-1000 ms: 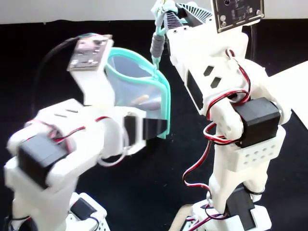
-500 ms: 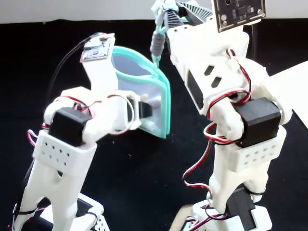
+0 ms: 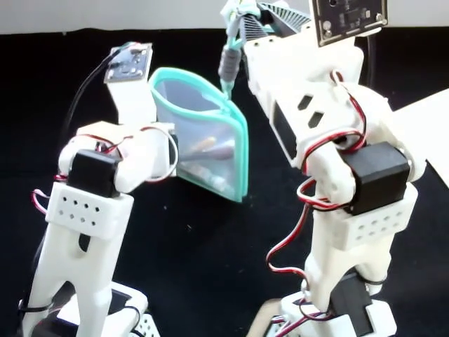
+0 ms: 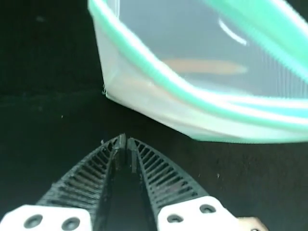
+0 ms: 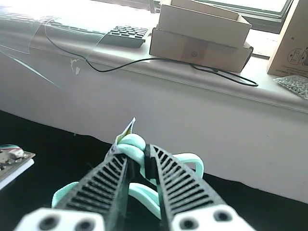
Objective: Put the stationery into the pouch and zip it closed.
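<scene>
**Gripper check: right pinching pouch loop, left shut on nothing**

Right gripper (image 5: 136, 149): clamped on teal loop (image 5: 131, 142), dangling pouch (image 3: 210, 140) clear above black table (image 3: 210, 267). Left gripper (image 4: 126, 139): closed, empty, near pouch's edge, not touching. Stationery (image 3: 207, 149) inside, lying low against the clear wall. Seems open at the mouth, zip likely not yet done; hard to confirm.

Risks:
- Could swing or spin pouch on any nudge from left gripper, lacking a second hold.
- Could tip stationery out through the mouth on a tilt.
- Could lose the thin loop from right gripper under zip pull, dropping pouch to table.

Needs pouch braced before pulling zip.
</scene>
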